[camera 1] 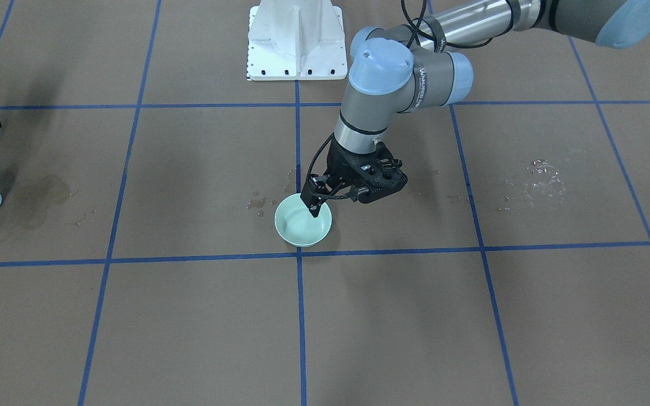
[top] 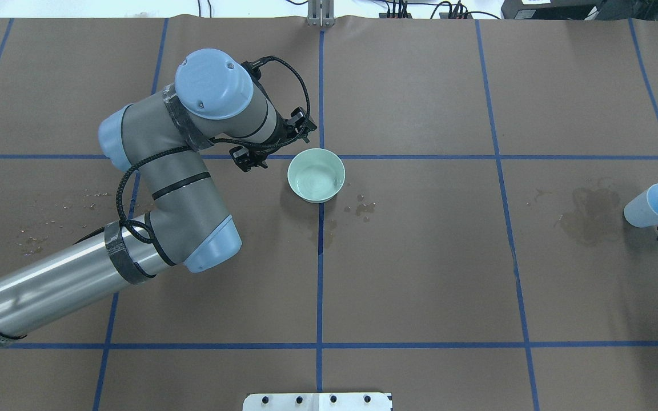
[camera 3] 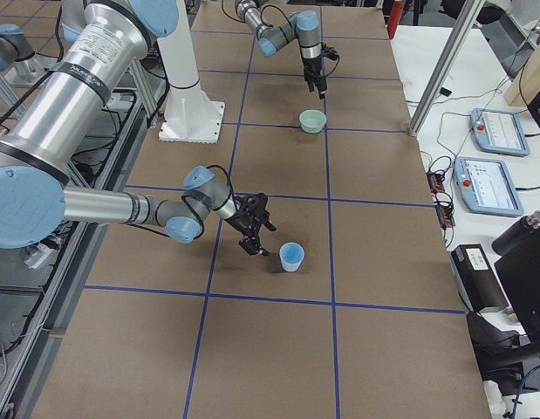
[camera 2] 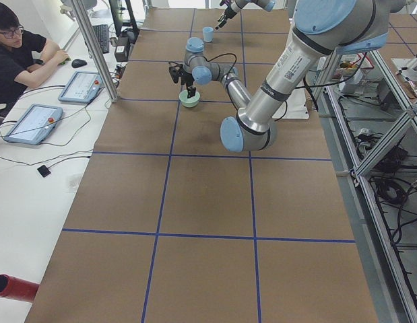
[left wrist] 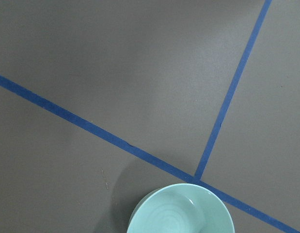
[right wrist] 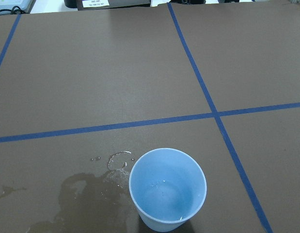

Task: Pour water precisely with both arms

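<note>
White pedestal (camera 1: pixel 297 39) on brown table (camera 1: pixel 189 327); seated person (camera 2: pixel 19 57) near tablet (camera 2: pixel 80 86); blue tape grid (camera 1: pixel 301 316).

My left gripper (camera 1: pixel 312 206) points straight down from a bent wrist; my right gripper (camera 3: pixel 256 249) hangs well above the table, jaws apart.

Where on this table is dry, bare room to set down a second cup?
Best is the table's dry square between the bowl and the cup. Avoid the puddle beside the cup, the drops by the bowl, and the left arm's side, which is crowded and spattered.
</note>
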`<state>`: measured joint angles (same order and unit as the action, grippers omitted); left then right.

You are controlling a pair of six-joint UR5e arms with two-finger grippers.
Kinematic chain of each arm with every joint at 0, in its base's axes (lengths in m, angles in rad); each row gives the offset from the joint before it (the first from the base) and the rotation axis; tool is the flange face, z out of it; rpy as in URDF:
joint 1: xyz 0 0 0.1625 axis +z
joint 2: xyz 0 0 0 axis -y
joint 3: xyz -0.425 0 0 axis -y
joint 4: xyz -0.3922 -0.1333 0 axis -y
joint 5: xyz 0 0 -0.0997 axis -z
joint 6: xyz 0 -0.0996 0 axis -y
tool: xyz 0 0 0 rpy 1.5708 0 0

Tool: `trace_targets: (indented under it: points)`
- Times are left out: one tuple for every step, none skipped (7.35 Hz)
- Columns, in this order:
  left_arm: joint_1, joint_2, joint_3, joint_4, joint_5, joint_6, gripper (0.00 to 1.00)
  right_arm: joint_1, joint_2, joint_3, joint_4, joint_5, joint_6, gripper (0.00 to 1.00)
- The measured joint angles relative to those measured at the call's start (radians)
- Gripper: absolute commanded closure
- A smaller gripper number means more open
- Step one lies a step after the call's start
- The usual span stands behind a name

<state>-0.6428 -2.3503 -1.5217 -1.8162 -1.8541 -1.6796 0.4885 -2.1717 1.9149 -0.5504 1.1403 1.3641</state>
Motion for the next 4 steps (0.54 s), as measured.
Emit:
trace_targets:
  points:
    - [0.0,0.0,0.0,0.0,0.0,0.0,0.0,-0.026,0.008,-0.02,-0.003,-0.047,0.018,0.01]
    - [0.001,0.0,0.0,0.0,0.0,0.0,0.0,-0.05,0.022,-0.039,-0.006,-0.092,0.035,0.01]
    - [0.002,0.0,0.0,0.0,0.0,0.0,0.0,-0.074,0.043,-0.069,-0.007,-0.142,0.049,0.01]
    - [0.002,0.0,0.0,0.0,0.0,0.0,0.0,-0.096,0.064,-0.1,-0.008,-0.191,0.059,0.01]
